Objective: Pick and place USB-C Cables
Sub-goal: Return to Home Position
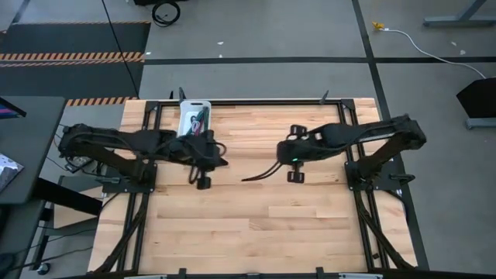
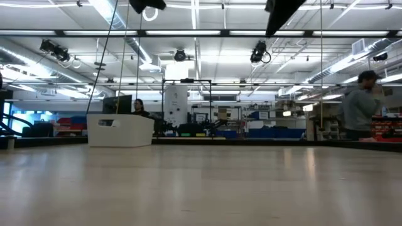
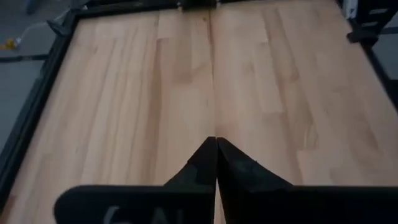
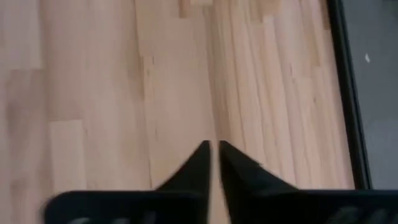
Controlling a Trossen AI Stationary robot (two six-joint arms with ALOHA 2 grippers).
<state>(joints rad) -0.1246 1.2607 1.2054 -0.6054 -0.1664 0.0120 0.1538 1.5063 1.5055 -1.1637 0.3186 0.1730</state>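
Note:
The USB-C cables (image 1: pixel 197 121) lie as a small dark and coloured heap inside a white bin (image 1: pixel 184 116) at the table's far-left edge. I cannot tell their separate colours. My left gripper (image 1: pixel 208 159) hovers high above the table, just near-side of the bin, and its fingers (image 3: pixel 216 146) are shut on nothing. My right gripper (image 1: pixel 288 155) hovers right of the table's middle, shut and empty (image 4: pixel 212 148). In the low view both arms show only at the top edge (image 2: pixel 147 5) (image 2: pixel 282 12).
The white bin (image 2: pixel 120 130) stands on the far-left part of the wooden table (image 1: pixel 256 225). A thin dark streak (image 1: pixel 260 174) lies beside my right gripper; I cannot tell whether it is a shadow or a wire. A black frame (image 1: pixel 364 217) borders the table. People stand in the room behind.

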